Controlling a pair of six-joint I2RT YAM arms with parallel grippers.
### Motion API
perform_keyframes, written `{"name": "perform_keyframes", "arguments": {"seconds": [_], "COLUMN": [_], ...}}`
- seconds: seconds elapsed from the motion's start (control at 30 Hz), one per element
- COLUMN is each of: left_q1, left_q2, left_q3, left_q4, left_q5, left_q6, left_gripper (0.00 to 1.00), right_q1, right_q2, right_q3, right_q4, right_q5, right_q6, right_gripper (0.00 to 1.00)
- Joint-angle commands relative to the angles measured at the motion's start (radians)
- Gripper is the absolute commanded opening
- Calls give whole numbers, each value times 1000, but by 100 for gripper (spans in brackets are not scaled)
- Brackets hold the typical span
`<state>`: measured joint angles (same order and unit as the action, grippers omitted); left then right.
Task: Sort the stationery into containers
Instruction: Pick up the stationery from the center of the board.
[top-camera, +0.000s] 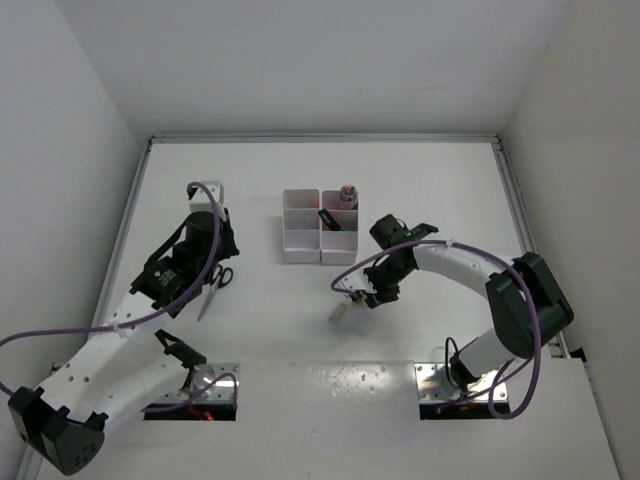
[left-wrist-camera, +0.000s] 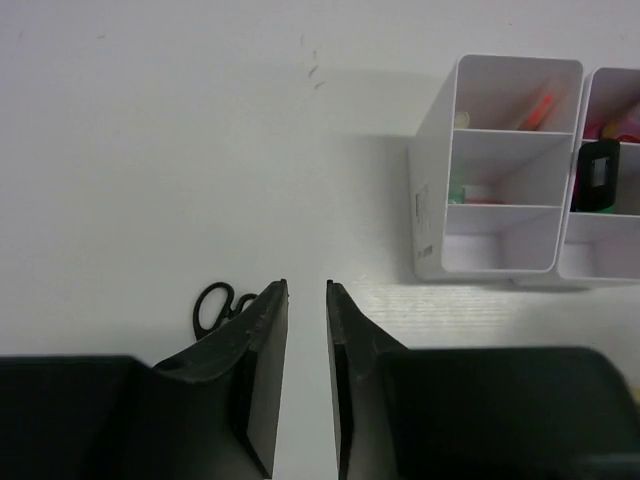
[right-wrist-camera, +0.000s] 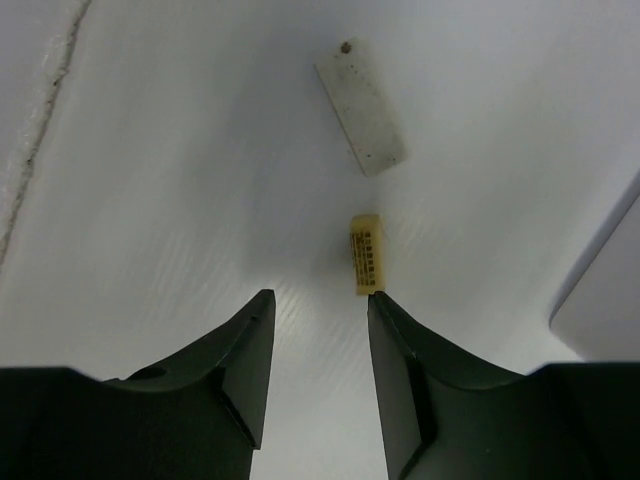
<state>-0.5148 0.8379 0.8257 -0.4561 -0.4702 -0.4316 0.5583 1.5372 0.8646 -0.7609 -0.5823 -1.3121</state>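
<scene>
"Ahead of the right claw (right-wrist-camera: 320, 295), where did the beige eraser (right-wrist-camera: 367, 253) lie?"

"On the bench (right-wrist-camera: 150, 200), just off the tip of one finger, not between the two. The claw stood partly open and empty. Closing from that position would likely have nudged the eraser aside."

"And the left claw (left-wrist-camera: 307, 285)?"

"Narrow and empty, with the scissors (left-wrist-camera: 215, 305) beside it, outside the fingers. A straight descent would probably have pressed on the handles. The organiser (left-wrist-camera: 500, 165) stood well apart, so a weak grip risked a drop in transit."
</scene>
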Motion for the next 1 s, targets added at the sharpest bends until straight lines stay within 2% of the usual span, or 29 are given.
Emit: {"name": "perform_keyframes", "arguments": {"seconds": [0.0, 0.23, 0.37, 0.47, 0.5, 0.6, 0.67, 0.7, 0.8, 0.83, 0.9, 0.97], "left_q1": [10, 10, 10, 10, 10, -1, -14, -33, -65, -85, -100, -113], "left_q2": [-49, -78, -97, -97, -97, -47, 18, 35, 59, 59, 50, 73], "left_q3": [10, -19, -28, -28, -39, -50, -60, -75, -85, -85, -94, -94], "left_q4": [-6, 36, 45, 57, 57, 86, 96, 96, 105, 105, 105, 105], "left_q5": [27, 103, 116, 200, 238, 437, 560, 582, 617, 617, 617, 617], "left_q6": [8, 30, 39, 48, 48, 57, 57, 57, 67, 67, 30, -10], "left_gripper": [27, 41, 41, 41, 33, 19, 19, 24, 34, 46, 55, 56], "right_q1": [46, 98, 117, 126, 126, 126, 135, 135, 135, 135, 135, 126], "right_q2": [30, 60, 81, 106, 124, 136, 146, 146, 120, 100, 20, -34], "right_q3": [-19, -39, -49, -49, -49, -39, -39, -39, -21, -21, -12, -3], "right_q4": [129, 276, 318, 328, 328, 314, 305, 305, 296, 296, 324, 389], "right_q5": [21, 137, 176, 213, 222, 222, 231, 231, 231, 231, 260, 298], "right_q6": [39, 152, 186, 200, 200, 200, 200, 200, 234, 249, 312, 359], "right_gripper": [43, 46, 47, 46, 45, 37, 31, 27, 9, 4, 3, 1]}}
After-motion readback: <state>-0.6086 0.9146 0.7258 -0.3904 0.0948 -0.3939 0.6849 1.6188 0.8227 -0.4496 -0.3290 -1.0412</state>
